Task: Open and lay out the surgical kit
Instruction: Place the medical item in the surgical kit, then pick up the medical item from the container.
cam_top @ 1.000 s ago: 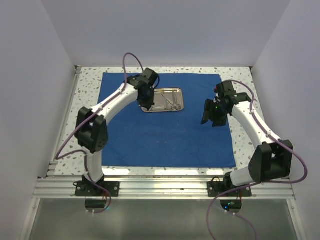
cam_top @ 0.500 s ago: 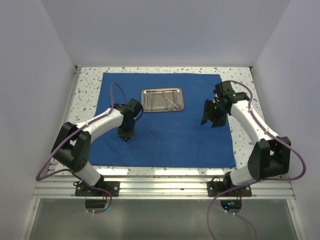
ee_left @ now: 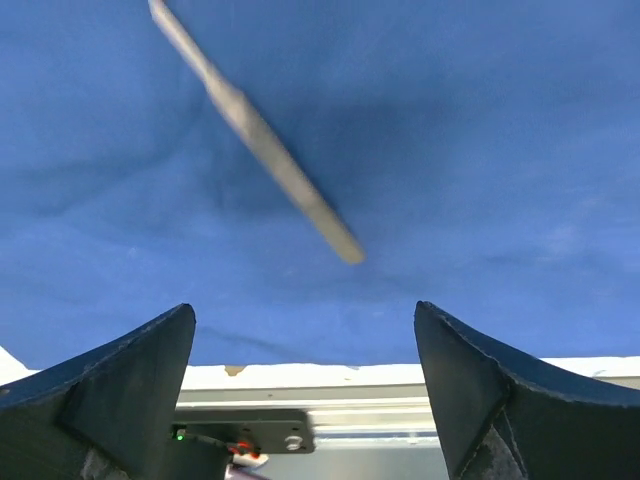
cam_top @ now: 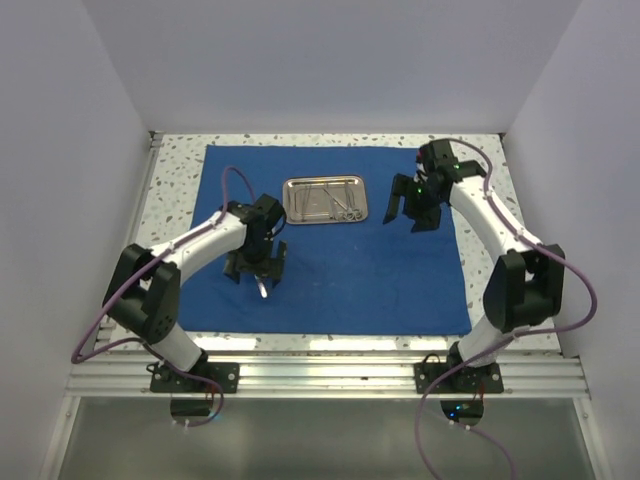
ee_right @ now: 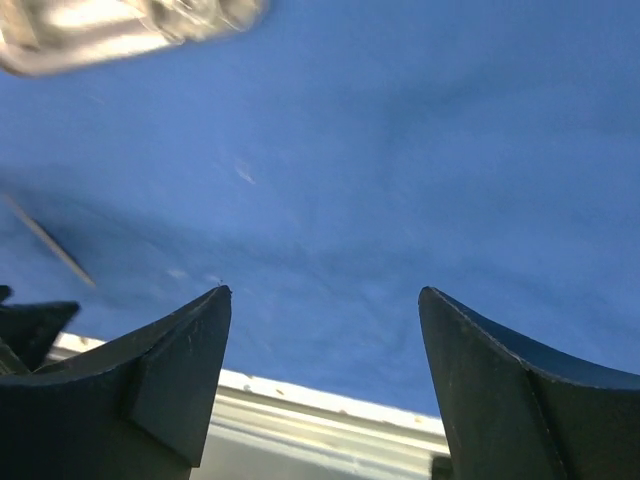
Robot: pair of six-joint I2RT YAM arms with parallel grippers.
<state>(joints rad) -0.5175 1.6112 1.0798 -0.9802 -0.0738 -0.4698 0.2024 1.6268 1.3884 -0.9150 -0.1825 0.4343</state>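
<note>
Both jaws wide open, empty — blue wrap (cam_top: 360,270) flat on speckled tbl (cam_top: 178,170), white walls (cam_top: 330,60) round.

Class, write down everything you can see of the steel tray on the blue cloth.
The tray is a small, shiny steel rectangle with rounded corners and a low raised rim. It lies flat on the spread blue cloth, towards the far side and about midway across. Several thin silver instruments lie inside it. The left hand and the right hand are both clear of it.
</note>
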